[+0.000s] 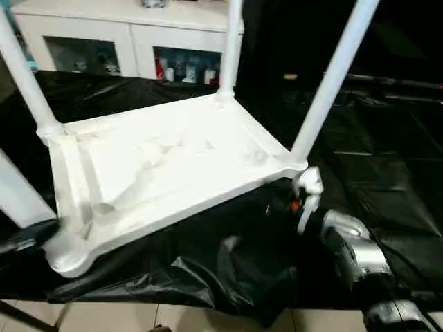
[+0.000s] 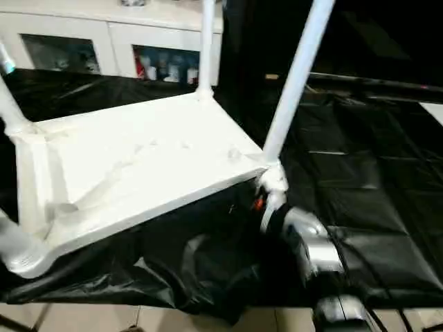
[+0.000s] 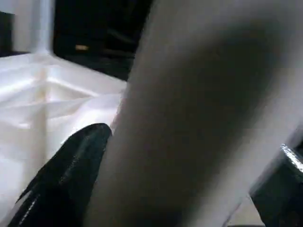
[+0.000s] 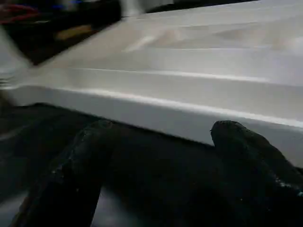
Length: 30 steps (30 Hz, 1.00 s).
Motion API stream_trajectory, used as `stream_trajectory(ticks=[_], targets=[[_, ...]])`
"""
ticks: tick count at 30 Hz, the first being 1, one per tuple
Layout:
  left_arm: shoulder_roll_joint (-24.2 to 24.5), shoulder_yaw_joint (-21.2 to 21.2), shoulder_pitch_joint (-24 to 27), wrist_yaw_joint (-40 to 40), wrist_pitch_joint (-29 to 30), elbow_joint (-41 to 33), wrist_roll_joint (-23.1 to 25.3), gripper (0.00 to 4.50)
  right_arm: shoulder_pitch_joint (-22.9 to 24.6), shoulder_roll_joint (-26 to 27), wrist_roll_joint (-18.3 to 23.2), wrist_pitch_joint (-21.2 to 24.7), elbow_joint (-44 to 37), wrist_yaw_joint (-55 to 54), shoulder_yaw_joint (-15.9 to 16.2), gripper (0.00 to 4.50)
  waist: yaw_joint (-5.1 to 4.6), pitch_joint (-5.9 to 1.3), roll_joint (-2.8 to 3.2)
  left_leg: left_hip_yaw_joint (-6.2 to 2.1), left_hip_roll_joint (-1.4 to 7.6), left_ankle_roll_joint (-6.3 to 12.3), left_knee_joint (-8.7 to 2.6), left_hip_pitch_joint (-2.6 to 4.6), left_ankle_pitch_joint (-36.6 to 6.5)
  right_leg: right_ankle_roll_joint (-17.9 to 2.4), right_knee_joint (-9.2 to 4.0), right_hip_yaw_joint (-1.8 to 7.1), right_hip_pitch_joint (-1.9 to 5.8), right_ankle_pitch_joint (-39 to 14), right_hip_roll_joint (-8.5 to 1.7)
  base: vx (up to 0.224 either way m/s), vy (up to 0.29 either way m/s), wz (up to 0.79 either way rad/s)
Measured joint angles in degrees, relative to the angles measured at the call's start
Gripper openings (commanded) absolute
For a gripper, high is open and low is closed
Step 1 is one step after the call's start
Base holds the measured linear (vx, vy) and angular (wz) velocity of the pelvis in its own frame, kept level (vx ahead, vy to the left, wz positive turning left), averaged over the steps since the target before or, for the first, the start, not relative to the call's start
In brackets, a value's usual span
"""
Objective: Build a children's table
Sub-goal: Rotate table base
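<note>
The left pincer [image 3: 189,156] stands wide, its black fingers [image 3: 71,175] astride the white tapered tube leg [image 3: 199,109] at the overturned table's seven-o'clock corner. The right pincer [image 4: 161,165] gapes empty just short of the rim at four o'clock. The white plastic ribbed tabletop [image 1: 166,166] lies underside-up on the black-sheeted surface [image 1: 387,173], legs rising from its corners.

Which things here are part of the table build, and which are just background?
Job:
- tabletop, upside down
- four legs standing in its corner sockets
- left gripper around the near-left leg
- right gripper, open, by the tabletop's rim

Not the job:
- black sheet
- white cabinet behind
</note>
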Motion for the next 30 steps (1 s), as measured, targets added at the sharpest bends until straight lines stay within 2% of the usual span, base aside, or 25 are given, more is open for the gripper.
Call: stream_trajectory(ticks=[5,8,14,18,19,20,21,24,30], targets=[[-3.79,-9.41,-6.20,3.42,2.39,-4.27,-0.40,4.44,0.14,-1.96,1.06,4.38,-2.43,5.56,1.25,3.67,0.59,0.14,0.24,0.00,-0.01,-0.02,0.09,0.12,0.02,0.06,0.01,0.33,0.16,-0.03,0.17,0.000,0.000,0.00],[-5.61,-13.02,-9.51,4.32,3.36,-4.56,-0.77,4.44,0.21,-3.22,1.49,6.95,-4.13,7.61,1.58,3.67,0.57,0.11,0.19,-0.01,-0.08,-0.05,0.10,0.14,0.04,0.19,0.02,0.57,0.15,-0.11,0.26,0.000,0.000,0.00],[-9.66,-20.02,-14.02,5.76,4.61,-6.36,-1.81,4.44,0.23,-4.56,1.80,9.40,-6.20,9.17,2.98,3.67,0.46,0.26,0.50,0.00,-0.16,-0.04,0.00,-0.01,0.04,0.05,0.04,0.72,-0.02,-0.03,0.31,0.000,0.000,0.00],[-12.91,-24.77,-16.99,6.44,4.77,-6.60,-2.32,4.44,0.03,-4.54,-0.26,6.77,-5.34,6.68,2.93,3.67,0.41,0.29,0.56,0.00,-0.16,-0.04,0.01,-0.10,0.05,0.05,0.07,0.73,-0.12,-0.02,0.30,0.000,0.000,0.00],[-13.70,-25.48,-17.63,6.69,4.81,-6.42,-2.27,4.44,-0.74,-4.01,-2.23,4.37,-3.22,3.00,2.65,3.67,0.15,0.30,0.57,0.00,-0.16,-0.05,0.03,-0.09,0.05,0.05,0.08,0.73,-0.11,-0.02,0.30,0.000,0.000,0.00],[-15.69,-26.86,-19.53,7.34,4.68,-5.52,-1.99,4.44,-3.32,-3.17,-5.32,1.63,2.21,-4.85,1.34,3.67,-0.07,0.38,0.69,-0.01,-0.18,-0.12,0.14,-0.18,0.11,-0.02,0.11,0.74,-0.18,0.03,0.30,0.000,0.000,0.00],[-17.07,-28.26,-20.72,7.78,4.53,-5.29,-1.94,4.44,-5.13,-2.95,-6.75,0.60,5.03,-9.34,0.41,3.67,-0.12,0.43,0.79,0.00,-0.23,-0.18,0.14,-0.29,0.16,-0.07,0.10,0.80,-0.25,0.09,0.29,0.000,0.000,0.00],[-19.53,-32.07,-24.34,8.07,3.05,-2.85,0.29,4.44,-7.70,-3.00,-8.69,-1.06,8.15,-17.58,-1.43,3.67,-0.35,0.42,0.87,0.00,-0.24,-0.18,0.15,-0.26,0.16,-0.04,0.10,0.86,-0.21,0.10,0.30,0.000,0.000,0.00],[-23.15,-36.68,-30.48,7.96,-0.59,4.05,4.41,4.44,-9.08,-0.29,-11.37,-2.71,12.38,-22.75,-1.09,3.67,-1.27,0.44,1.04,-0.01,-0.19,-0.17,0.04,-0.30,0.16,0.03,0.12,0.82,-0.29,0.06,0.37,0.000,0.000,0.00]])
